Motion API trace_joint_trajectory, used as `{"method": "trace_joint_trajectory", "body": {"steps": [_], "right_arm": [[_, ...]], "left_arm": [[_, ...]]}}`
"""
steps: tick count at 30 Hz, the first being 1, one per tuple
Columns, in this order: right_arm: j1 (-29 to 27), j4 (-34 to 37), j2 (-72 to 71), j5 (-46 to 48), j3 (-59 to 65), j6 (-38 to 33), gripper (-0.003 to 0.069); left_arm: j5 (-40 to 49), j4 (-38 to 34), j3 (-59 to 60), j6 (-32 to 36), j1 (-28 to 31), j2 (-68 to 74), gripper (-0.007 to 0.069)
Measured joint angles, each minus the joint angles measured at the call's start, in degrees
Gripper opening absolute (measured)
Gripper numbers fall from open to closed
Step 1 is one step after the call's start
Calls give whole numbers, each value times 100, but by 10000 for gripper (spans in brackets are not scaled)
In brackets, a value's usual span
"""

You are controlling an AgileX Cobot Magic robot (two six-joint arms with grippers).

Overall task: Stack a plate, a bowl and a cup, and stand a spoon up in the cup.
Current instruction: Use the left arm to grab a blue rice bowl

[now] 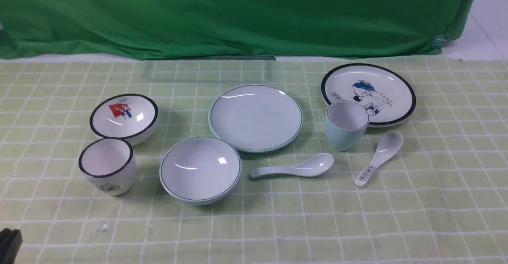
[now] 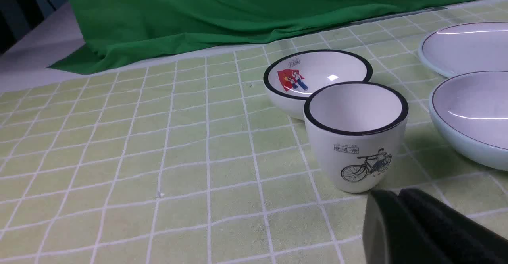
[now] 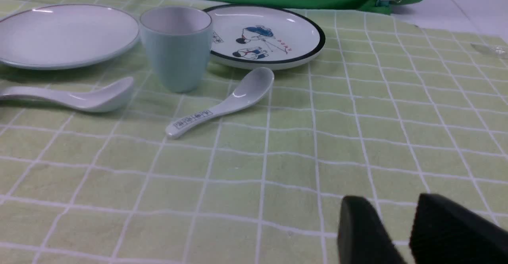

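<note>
The pale blue-green plate lies mid-table, with the matching bowl in front of it to the left. The handleless pale cup stands upright to the plate's right. The plain spoon lies flat between bowl and cup. My left gripper sits at the near left corner, far from them. In the left wrist view it is shut and empty, with the bowl and plate beyond. My right gripper is open and empty over bare cloth, short of the cup and spoon.
White black-rimmed pieces stand around: a bowl and cup on the left, a cartoon plate behind the pale cup, and a printed spoon to its right. A green backdrop hangs at the far edge.
</note>
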Motion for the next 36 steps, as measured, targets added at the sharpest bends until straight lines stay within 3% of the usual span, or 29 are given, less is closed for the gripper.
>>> {"method": "trace_joint_trajectory", "body": {"steps": [36], "right_arm": [[0, 0, 0, -85, 0, 0, 241]], "left_arm": [[0, 5, 0, 0, 0, 0, -29]]}}
